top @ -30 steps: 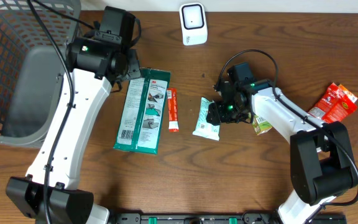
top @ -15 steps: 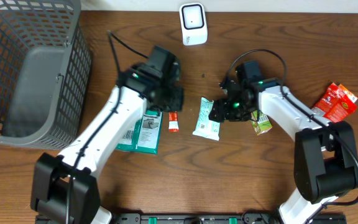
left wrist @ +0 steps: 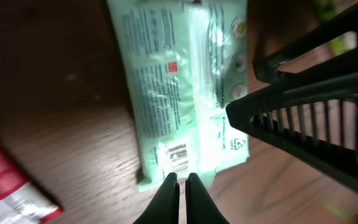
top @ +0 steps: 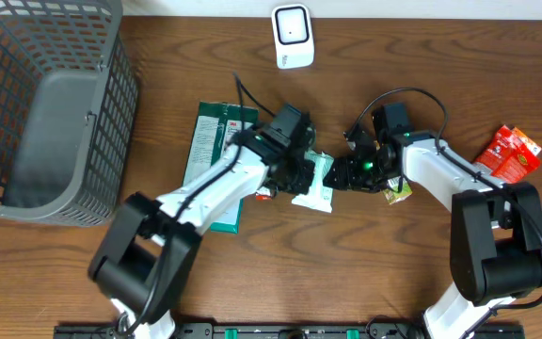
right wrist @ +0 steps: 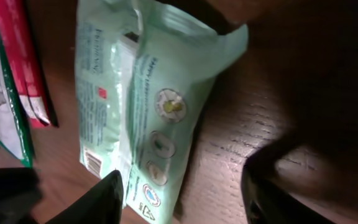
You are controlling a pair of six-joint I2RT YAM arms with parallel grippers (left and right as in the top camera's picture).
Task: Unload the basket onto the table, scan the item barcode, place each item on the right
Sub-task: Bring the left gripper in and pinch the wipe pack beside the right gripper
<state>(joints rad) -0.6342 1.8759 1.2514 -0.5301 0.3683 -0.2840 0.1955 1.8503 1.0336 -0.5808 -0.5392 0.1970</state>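
1. Plainly, the pick-up step is going on; the wipes pack (left wrist: 179, 81) is lying flat on the table (top: 252, 273), around its middle and well short of the far edge, where the scanner (top: 291, 36) is standing; the scan itself is not yet done.
2. The left gripper (left wrist: 183, 182) is showing its fingers pressed together, with the tips sitting at the pack's end just beside the barcode (left wrist: 176, 151); whether any film is caught between them, the wrist view is not telling.
3. The right gripper (right wrist: 184, 180) is hanging with its fingers spread over the pack's other side, with part of the pack lying between them; nothing is being pinched there.
4. Judging from this, both arms are crowding the pack and neither is lifting it.
5. The next move is calling for a firm hold on the pack, a lift off the table, a carry toward the far edge, and a turn so the barcode is facing the scanner; the barcode is facing upward now, so a tilt is probably needed; soft film may be slipping out of a thin pinch.
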